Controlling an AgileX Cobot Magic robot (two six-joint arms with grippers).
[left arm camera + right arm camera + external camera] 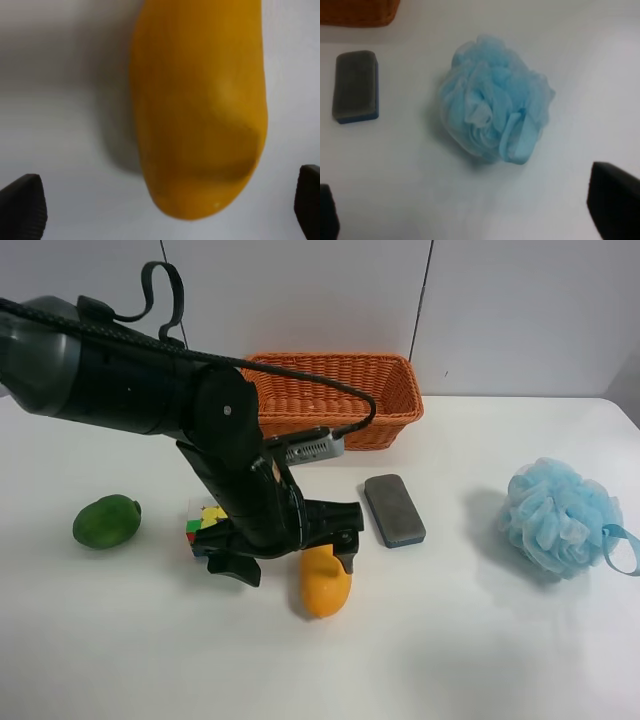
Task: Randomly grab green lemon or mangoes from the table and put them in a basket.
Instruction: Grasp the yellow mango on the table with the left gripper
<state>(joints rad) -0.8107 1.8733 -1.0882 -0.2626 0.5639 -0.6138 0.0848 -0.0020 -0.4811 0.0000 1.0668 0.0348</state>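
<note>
Sitting far left on the counter (120, 660), the green lemon (106, 521) is waiting untouched, well apart from the basket (335, 375) at the back. Just beside the puzzle cube (205, 520), the left jaws are hanging released, straddling the lying mango (200, 110), seemingly lining up to close across its narrower width. Past the grey sponge (394, 510), the right jaws are hovering spread off to the near side of the blue bath puff (495, 115), likely parked clear.
</note>
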